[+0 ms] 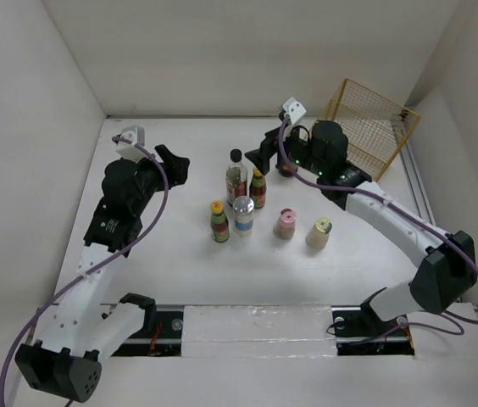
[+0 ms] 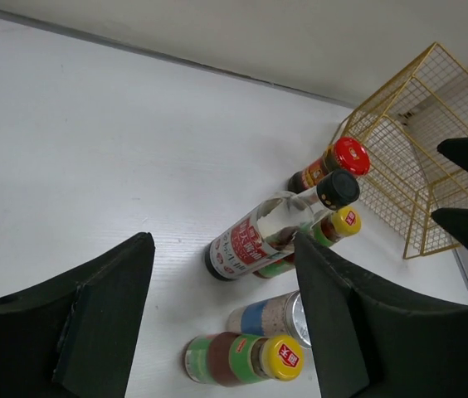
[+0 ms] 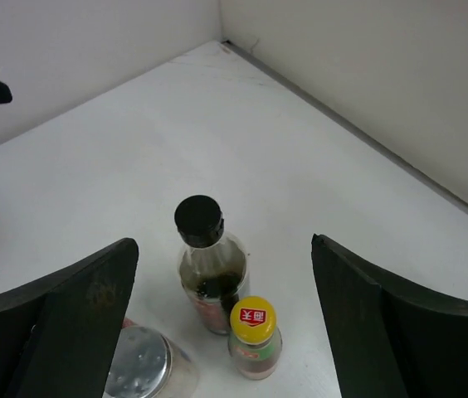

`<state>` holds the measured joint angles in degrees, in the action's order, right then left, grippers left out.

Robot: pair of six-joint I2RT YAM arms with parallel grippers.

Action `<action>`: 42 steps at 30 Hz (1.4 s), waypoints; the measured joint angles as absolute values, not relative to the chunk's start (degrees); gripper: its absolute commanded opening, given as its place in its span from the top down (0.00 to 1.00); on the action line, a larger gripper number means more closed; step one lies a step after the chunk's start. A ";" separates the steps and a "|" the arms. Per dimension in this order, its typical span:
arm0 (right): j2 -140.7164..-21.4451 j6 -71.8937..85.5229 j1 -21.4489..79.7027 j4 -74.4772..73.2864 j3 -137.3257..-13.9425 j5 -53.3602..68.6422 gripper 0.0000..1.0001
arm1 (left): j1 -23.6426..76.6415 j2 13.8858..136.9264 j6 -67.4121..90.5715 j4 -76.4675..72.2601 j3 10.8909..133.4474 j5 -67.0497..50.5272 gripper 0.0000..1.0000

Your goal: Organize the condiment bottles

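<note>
Seven condiment bottles stand mid-table. A tall black-capped bottle (image 1: 236, 175) and a yellow-capped bottle (image 1: 258, 188) stand behind a green-labelled yellow-capped bottle (image 1: 219, 221), a silver-capped jar (image 1: 243, 214), a pink-capped jar (image 1: 285, 224) and a cream-capped jar (image 1: 319, 232). A red-capped bottle (image 1: 288, 164) is partly hidden behind my right gripper (image 1: 263, 151), which is open and empty, facing the black-capped bottle (image 3: 209, 269). My left gripper (image 1: 175, 165) is open and empty, left of the group. The left wrist view shows the black-capped bottle (image 2: 271, 234) and the red-capped one (image 2: 334, 162).
A yellow wire basket (image 1: 370, 127) stands at the back right corner, also in the left wrist view (image 2: 408, 149). White walls enclose the table at the back and both sides. A rail runs along the right edge.
</note>
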<state>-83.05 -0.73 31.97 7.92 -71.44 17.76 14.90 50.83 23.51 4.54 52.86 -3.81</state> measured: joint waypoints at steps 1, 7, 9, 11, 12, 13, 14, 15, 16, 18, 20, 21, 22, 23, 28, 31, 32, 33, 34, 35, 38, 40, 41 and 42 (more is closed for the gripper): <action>-83.05 -1.02 32.34 7.97 -71.11 17.76 0.12 | 14.90 50.57 23.38 4.54 52.84 -3.86 0.33; -82.35 -2.13 32.64 9.52 -67.99 16.78 1.00 | 14.90 47.20 23.20 4.19 52.10 -1.21 0.38; -82.32 -2.17 32.75 9.56 -67.26 16.34 0.98 | 14.90 45.91 23.44 4.12 51.81 0.32 0.45; -82.32 -2.17 32.99 9.74 -66.87 15.97 0.82 | 14.90 44.36 23.97 4.05 51.31 1.89 0.87; -82.32 -2.17 33.08 9.93 -66.70 15.86 0.54 | 14.90 43.70 24.49 4.03 51.07 2.48 0.99; -82.32 -1.87 33.26 10.00 -66.61 15.75 0.40 | 14.90 43.22 24.36 4.16 50.98 3.20 1.00; -82.35 -2.26 33.47 10.04 -66.57 15.46 0.29 | 14.90 42.96 24.29 4.12 50.96 3.64 1.00; -82.35 -2.66 33.78 10.13 -66.57 15.35 0.21 | 14.90 42.87 24.32 4.08 50.96 3.84 1.00; -82.35 -2.90 34.11 10.33 -66.54 15.27 0.12 | 14.87 42.87 24.36 4.08 50.96 4.16 0.90; -82.35 -3.68 35.09 10.87 -66.35 15.14 0.05 | 14.90 43.03 24.56 4.08 50.96 4.40 0.68; -82.37 -4.32 35.79 11.14 -65.95 15.22 0.04 | 14.90 43.35 24.86 4.10 50.96 4.54 0.58; -82.59 -4.56 36.10 11.09 -65.82 15.38 0.04 | 14.90 43.62 24.75 4.16 50.96 4.69 0.54; -83.05 -4.95 36.45 11.16 -65.82 15.55 0.04 | 14.90 43.83 24.88 4.21 50.96 4.73 0.52; -83.66 -5.23 36.77 11.16 -65.87 15.79 0.02 | 14.90 44.07 24.97 4.19 50.96 4.78 0.51; -88.42 -6.24 37.60 10.68 -67.02 16.56 0.02 | 14.90 44.23 25.02 4.16 50.96 4.62 0.51; -91.90 -6.24 37.60 10.72 -68.90 16.47 0.03 | 14.90 44.25 24.99 4.12 50.94 4.29 0.51; -92.75 -6.22 37.60 10.79 -69.36 16.45 0.06 | 14.90 44.23 25.02 4.10 50.94 4.21 0.51; -93.67 -6.22 37.60 11.00 -69.84 16.51 0.08 | 14.90 44.23 24.99 4.10 50.92 4.12 0.51; -94.50 -6.17 37.58 11.31 -70.22 16.51 0.09 | 14.90 44.23 24.99 4.12 50.89 4.05 0.51; -95.37 -5.98 37.58 11.68 -70.65 16.67 0.11 | 14.90 44.21 24.99 4.12 50.85 3.99 0.51; -98.43 -5.13 37.60 13.74 -72.71 16.97 0.16 | 14.90 43.97 24.99 4.03 50.35 3.53 0.51; -100.12 -4.29 37.60 15.25 -73.54 16.99 0.27 | 14.90 43.90 24.99 4.12 50.09 3.40 0.51; -101.03 -3.53 37.58 16.69 -73.69 17.12 0.33 | 14.90 43.90 24.99 4.12 50.00 3.33 0.51; -101.41 -3.14 37.58 17.26 -73.71 17.19 0.41 | 14.87 43.86 25.02 4.10 49.95 3.18 0.51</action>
<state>-101.41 -3.14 37.58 17.26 -73.71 17.19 14.87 43.86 25.02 4.10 49.95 3.18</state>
